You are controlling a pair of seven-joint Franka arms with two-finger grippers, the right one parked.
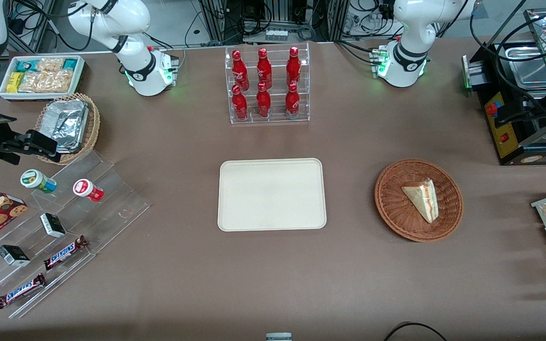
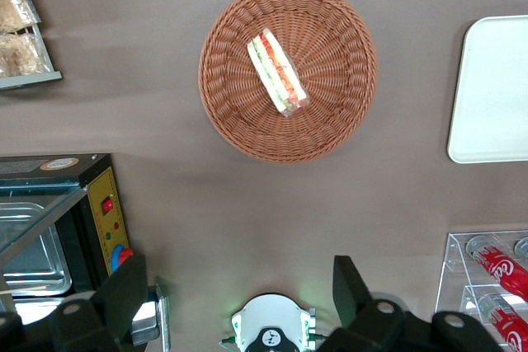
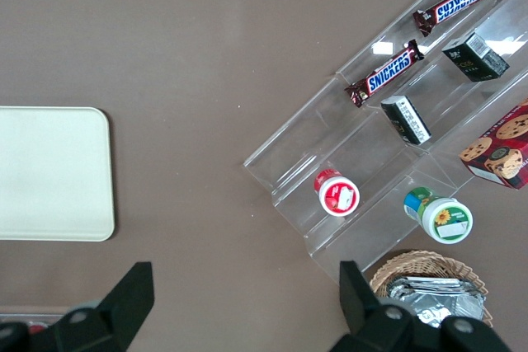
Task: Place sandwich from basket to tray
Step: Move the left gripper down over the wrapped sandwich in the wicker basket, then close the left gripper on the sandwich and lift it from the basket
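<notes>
My gripper [image 2: 239, 307] hangs high above the tabletop [image 1: 273, 274], jaws wide open, holding nothing. Sandwich [image 1: 422, 199] lies flat in basket [image 1: 391, 208]; tray [image 1: 235, 208] bare. I'd centre over the wedge, then descend across its short width.

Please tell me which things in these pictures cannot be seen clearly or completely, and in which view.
- The gripper: left wrist view, open and high above the table near the basket; the picture edge cuts off its body.
- The sandwich: front view, its underside is hidden against the basket.
- The tray: left wrist view, cut by the edge.
- Bottle rack: front view, the labels are too small to read.
</notes>
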